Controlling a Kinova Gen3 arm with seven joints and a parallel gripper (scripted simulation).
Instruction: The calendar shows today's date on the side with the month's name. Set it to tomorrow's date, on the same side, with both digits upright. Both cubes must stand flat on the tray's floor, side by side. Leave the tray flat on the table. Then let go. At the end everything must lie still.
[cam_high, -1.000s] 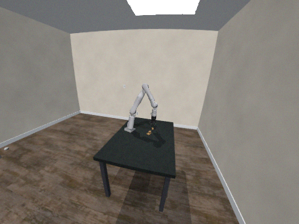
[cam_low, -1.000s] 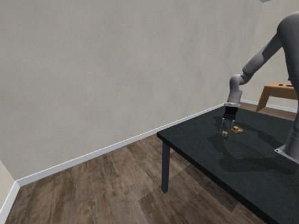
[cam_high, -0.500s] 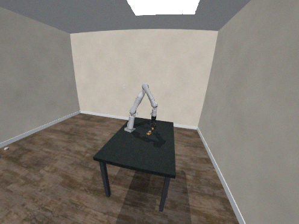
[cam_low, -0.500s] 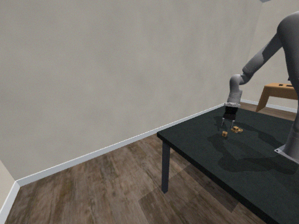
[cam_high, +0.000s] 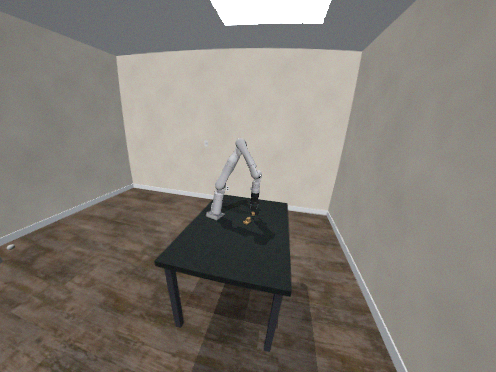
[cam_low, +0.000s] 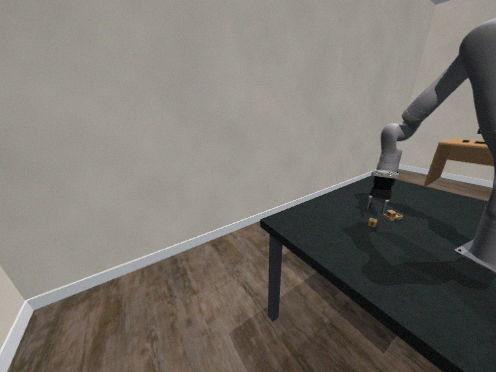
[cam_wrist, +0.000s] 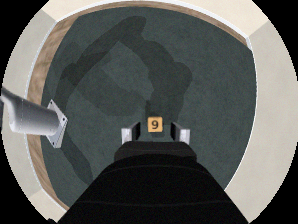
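Note:
A small orange-tan cube (cam_high: 253, 213) (cam_low: 372, 223) (cam_wrist: 155, 124) lies on the dark table, apart from the tray. In the wrist view its top face shows a dark 9. My gripper (cam_high: 254, 208) (cam_low: 377, 209) (cam_wrist: 155, 128) is open and points down, above this cube, with one finger to each side of it in the wrist view and nothing held. The small orange-tan tray (cam_high: 245, 222) (cam_low: 399, 217) rests on the table nearby with another cube (cam_high: 248, 218) (cam_low: 391, 213) on it. That cube's digit and the month's name are too small to read. The tray does not show in the wrist view.
The arm's base plate (cam_high: 215, 215) (cam_wrist: 60, 125) stands on the table (cam_high: 225, 255) (cam_low: 320, 225) (cam_wrist: 215, 100), at the left in the wrist view. The arm's shadow falls across the table top. A wooden bench (cam_low: 452, 145) stands beyond the table.

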